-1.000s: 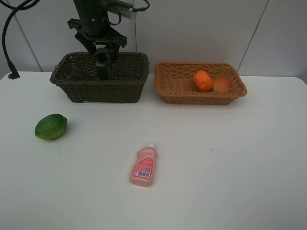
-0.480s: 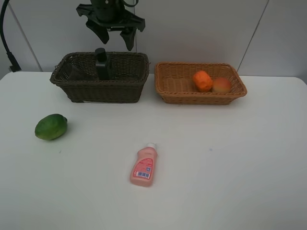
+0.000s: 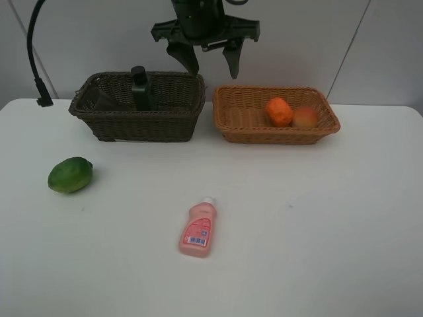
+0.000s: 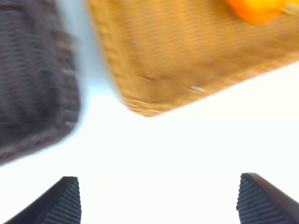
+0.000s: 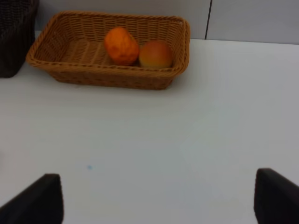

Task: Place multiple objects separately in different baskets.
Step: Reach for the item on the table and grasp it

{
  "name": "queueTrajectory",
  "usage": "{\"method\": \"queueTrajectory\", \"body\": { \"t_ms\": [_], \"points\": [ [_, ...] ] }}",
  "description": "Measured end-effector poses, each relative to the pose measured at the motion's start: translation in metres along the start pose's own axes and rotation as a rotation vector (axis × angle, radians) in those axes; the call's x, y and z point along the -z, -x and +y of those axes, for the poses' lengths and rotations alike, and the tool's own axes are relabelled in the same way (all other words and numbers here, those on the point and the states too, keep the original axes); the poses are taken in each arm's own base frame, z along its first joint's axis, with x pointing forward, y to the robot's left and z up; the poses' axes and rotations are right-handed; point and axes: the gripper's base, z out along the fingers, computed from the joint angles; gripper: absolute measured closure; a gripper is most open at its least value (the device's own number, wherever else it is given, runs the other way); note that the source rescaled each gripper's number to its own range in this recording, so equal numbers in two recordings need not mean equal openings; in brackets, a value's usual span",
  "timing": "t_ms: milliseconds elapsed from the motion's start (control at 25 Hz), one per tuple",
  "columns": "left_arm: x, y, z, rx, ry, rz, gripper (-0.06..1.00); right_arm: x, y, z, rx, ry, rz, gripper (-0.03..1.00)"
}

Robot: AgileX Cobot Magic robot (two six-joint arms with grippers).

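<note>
The left gripper [image 3: 213, 69] hangs spread and empty above the gap between the dark basket [image 3: 142, 125] and tan basket [image 3: 277, 137]. The right gripper [image 5: 152, 200] is spread too.

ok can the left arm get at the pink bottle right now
Probably yes: the left gripper hangs open and empty, and the pink bottle lies alone on bare table, nothing crowding it.

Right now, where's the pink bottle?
In the high view the pink bottle lies flat on the table, centre front, well short of the dark basket and tan basket, green fruit off to its left.
</note>
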Motion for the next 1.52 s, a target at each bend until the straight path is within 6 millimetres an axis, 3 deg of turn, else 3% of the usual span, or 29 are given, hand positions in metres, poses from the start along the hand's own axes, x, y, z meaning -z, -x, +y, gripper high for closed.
{"method": "queueTrajectory", "body": {
  "t_ms": [240, 440, 680, 1080, 1520],
  "points": [
    [-0.003, -0.017, -0.034, -0.055, -0.048, 0.033, 0.07, 0.000, 0.000, 0.000, 0.000, 0.000, 0.000, 0.30],
    [-0.022, -0.040, -0.042, -0.069, -0.024, 0.128, 0.07, 0.000, 0.000, 0.000, 0.000, 0.000, 0.000, 0.30],
    [-0.025, -0.068, -0.043, -0.057, 0.010, 0.212, 0.07, 0.000, 0.000, 0.000, 0.000, 0.000, 0.000, 0.30],
    [-0.054, -0.120, -0.053, -0.005, 0.095, 0.374, 0.07, 0.000, 0.000, 0.000, 0.000, 0.000, 0.000, 0.30],
    [-0.078, -0.162, -0.039, 0.047, 0.237, 0.489, 0.07, 0.000, 0.000, 0.000, 0.000, 0.000, 0.000, 0.30]
  ]
}}
